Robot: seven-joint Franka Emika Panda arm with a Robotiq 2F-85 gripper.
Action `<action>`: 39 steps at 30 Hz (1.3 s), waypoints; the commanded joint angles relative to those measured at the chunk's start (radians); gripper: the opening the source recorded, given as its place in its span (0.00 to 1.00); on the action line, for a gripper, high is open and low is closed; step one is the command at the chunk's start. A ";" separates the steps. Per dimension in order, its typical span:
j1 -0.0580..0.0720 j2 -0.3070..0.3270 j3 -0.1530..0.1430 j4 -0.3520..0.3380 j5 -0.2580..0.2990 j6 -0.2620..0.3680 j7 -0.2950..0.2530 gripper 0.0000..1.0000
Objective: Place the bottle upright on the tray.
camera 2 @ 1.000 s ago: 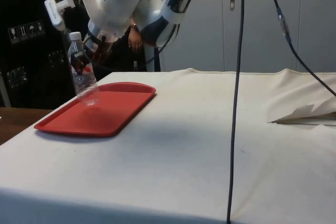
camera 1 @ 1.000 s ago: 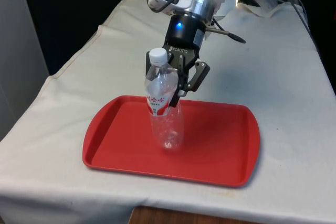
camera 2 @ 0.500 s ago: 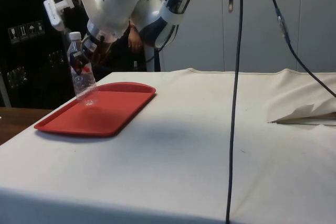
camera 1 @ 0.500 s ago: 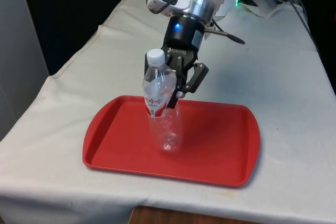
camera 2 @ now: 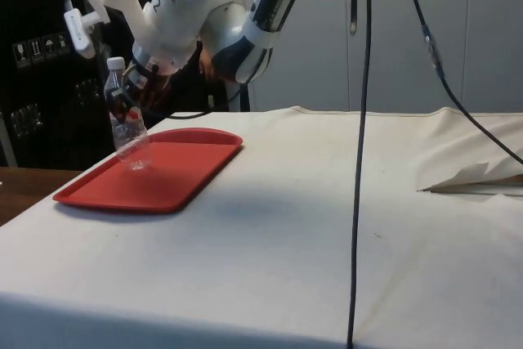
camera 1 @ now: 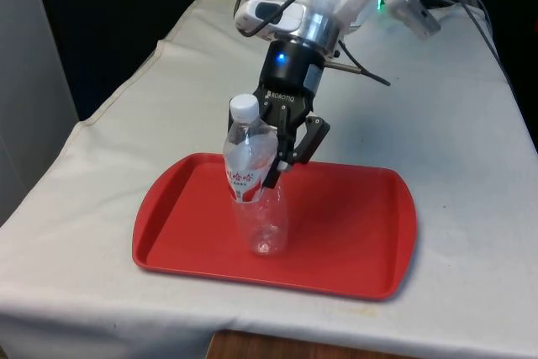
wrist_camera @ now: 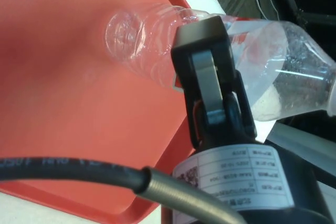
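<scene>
A clear plastic water bottle point(camera 1: 252, 182) is held between the fingers of the black gripper point(camera 1: 282, 153), which are clamped on its upper body at the level of the red-and-white label. The bottle is seen over the middle of the red tray point(camera 1: 353, 241), toward the front view's left of centre. It is nearly upright, with the white screw cap point(camera 1: 244, 108) tipped slightly toward the front view's left. Whether the base is resting on the tray floor or is held just above it cannot be told.

In the side view the bottle point(camera 2: 127, 124) is seen standing at the left part of the tray point(camera 2: 163, 181), with the gripper point(camera 2: 140, 91) pressed against it at label height. In the wrist view the ribbed, transparent base of the bottle point(wrist_camera: 131, 32) is seen against the tray floor point(wrist_camera: 63, 77), and one black finger point(wrist_camera: 205, 72) lies along the bottle's wall.

The bottle is thin-walled and appears empty, with a rounded shoulder, a narrow neck and horizontal ribbing on the lower half. The tray is a shallow rectangle of smooth red plastic with rounded corners and a raised rim. It is set on a white cloth point(camera 1: 471, 157) covering the table, the fabric being matt and lightly creased. A black cable point(camera 2: 359, 161) hangs down across the side view.
</scene>
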 commanded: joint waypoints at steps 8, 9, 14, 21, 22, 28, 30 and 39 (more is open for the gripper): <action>0.019 0.021 -0.032 0.033 0.009 0.013 0.028 0.17; 0.014 0.019 -0.025 0.027 0.010 0.011 0.021 0.17; 0.008 0.017 -0.013 0.020 0.011 0.005 0.011 0.17; 0.003 0.015 -0.004 0.015 0.013 0.000 0.004 0.17; 0.003 0.015 -0.004 0.014 0.013 -0.001 0.003 0.17; 0.001 0.015 -0.001 0.012 0.013 -0.004 0.000 0.17; 0.002 0.015 -0.001 0.013 0.013 -0.004 0.001 0.17; 0.002 0.015 -0.001 0.012 0.013 -0.006 0.000 0.17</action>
